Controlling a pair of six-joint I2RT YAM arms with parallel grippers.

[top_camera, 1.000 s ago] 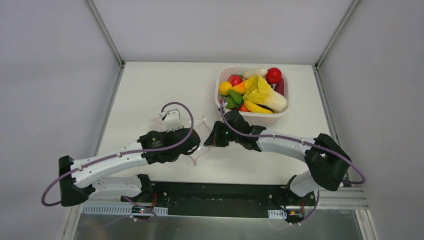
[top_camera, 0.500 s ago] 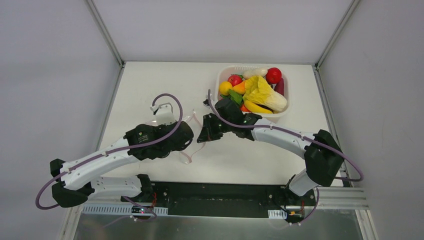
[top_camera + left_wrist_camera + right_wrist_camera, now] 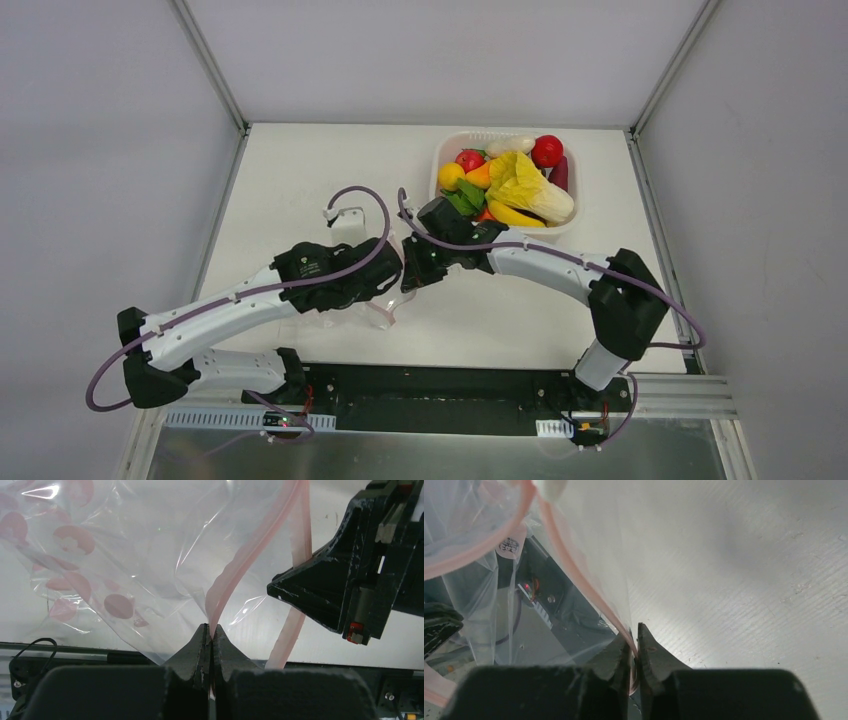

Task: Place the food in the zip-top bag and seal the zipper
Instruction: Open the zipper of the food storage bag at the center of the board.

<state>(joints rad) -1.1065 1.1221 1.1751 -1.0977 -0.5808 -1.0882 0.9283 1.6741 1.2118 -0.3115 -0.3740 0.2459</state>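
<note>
The clear zip-top bag (image 3: pixel 385 305) with pink spots hangs between my two grippers above the table's near middle. My left gripper (image 3: pixel 388 272) is shut on one lip of the pink zipper (image 3: pixel 240 565); the bag (image 3: pixel 100 570) spreads up and left of it. My right gripper (image 3: pixel 412 272) is shut on the other lip of the zipper (image 3: pixel 574 565), and the bag (image 3: pixel 484 570) hangs to its left. The two lips stand apart, so the mouth gapes. The food (image 3: pixel 515 185), red, yellow, orange and green toys, lies in the white basket (image 3: pixel 500 232).
The white ribbed basket sits at the back right of the white table (image 3: pixel 290 180), just behind my right arm. The right gripper body (image 3: pixel 360 570) shows close in the left wrist view. The table's near edge and black rail (image 3: pixel 440 390) lie below.
Both grippers have moved with the bag: left and back half a second ago, now slightly right again. They stand closer together, and the bag hangs between them.
</note>
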